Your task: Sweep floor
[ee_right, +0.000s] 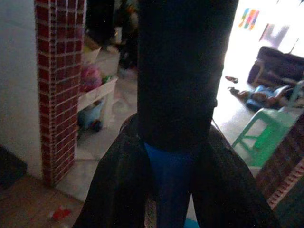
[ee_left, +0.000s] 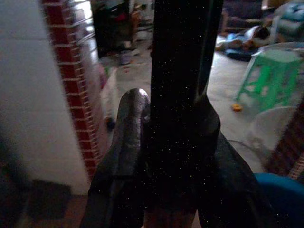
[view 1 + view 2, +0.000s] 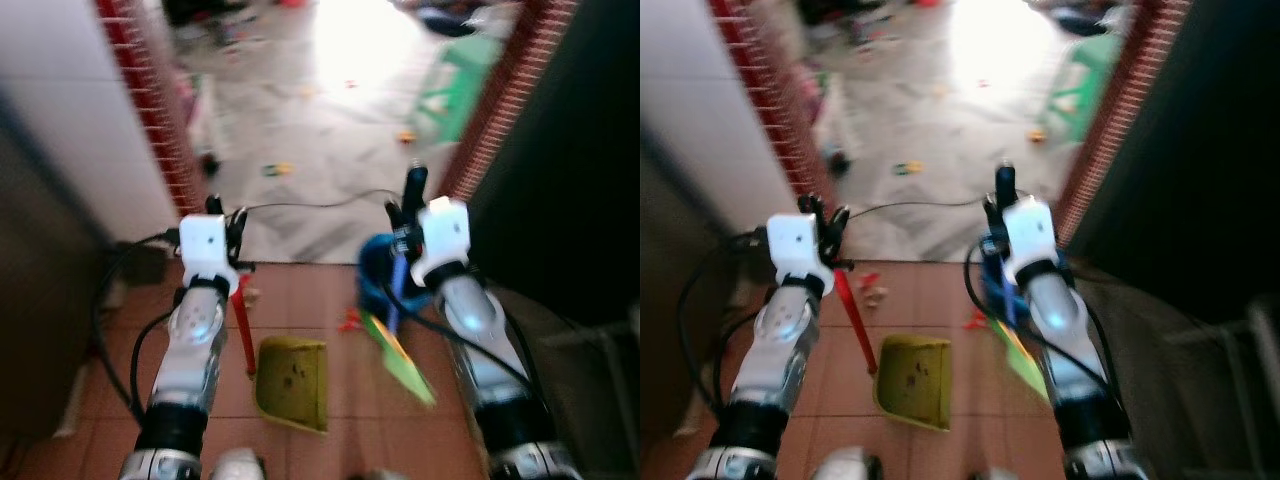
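Broom point(image 3: 400, 355) with a blue handle and green bristles hangs just right of the yellow-green dustpan point(image 3: 292, 382), bristles slanting down toward the near right over the terracotta tiles point(image 3: 300, 290). The right gripper point(image 3: 412, 200) is clamped on the top of the blue handle, fingers point(image 1: 118, 190) pressed against both sides of it. The left gripper point(image 3: 225, 225) is closed around the dustpan's red handle point(image 3: 243, 325), which runs down to the pan resting on the tiles. Both tools look light and rigid, with smooth handles that could twist in a grip this high; a lower hold would give firmer control of the bristles. Small red scraps point(image 3: 349, 322) lie between broom and pan. Farther off, past the brick pillars point(image 3: 150, 110), scattered bits litter the pale floor point(image 3: 320, 120) near a green stool point(image 3: 450, 85).
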Tool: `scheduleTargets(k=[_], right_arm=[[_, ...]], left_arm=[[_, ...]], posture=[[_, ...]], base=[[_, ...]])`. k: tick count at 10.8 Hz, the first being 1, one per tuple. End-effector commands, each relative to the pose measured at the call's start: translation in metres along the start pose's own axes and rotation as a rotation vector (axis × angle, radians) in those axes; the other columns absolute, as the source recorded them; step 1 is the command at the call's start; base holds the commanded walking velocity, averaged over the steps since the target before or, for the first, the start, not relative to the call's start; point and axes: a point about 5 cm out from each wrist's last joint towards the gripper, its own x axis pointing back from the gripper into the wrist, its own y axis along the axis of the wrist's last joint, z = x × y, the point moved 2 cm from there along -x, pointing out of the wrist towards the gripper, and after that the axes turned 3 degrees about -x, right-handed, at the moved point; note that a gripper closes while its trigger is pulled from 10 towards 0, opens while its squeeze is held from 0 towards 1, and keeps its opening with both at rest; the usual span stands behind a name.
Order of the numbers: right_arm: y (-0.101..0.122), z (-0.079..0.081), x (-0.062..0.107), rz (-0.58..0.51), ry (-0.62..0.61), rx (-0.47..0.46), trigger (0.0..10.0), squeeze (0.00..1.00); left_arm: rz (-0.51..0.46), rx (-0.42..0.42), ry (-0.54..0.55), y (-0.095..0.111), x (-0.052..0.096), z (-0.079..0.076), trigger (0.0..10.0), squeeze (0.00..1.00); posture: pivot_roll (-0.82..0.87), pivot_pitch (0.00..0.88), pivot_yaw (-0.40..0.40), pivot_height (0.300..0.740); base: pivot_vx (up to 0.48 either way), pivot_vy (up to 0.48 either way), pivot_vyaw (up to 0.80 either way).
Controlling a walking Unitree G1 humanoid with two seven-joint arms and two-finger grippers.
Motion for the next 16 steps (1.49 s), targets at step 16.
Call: scheduleTargets(k=[16], right_arm=[[0.038, -0.007, -0.013, -0.244, 0.016, 0.333, 10.0, 0.00]], left_arm=[[-0.037, -0.004, 0.020, 0.014, -0.001, -0.001, 10.0, 0.00]], posture=[[-0.02, 0.001, -0.010, 0.740]], base=[[0.086, 0.083, 0.00]])
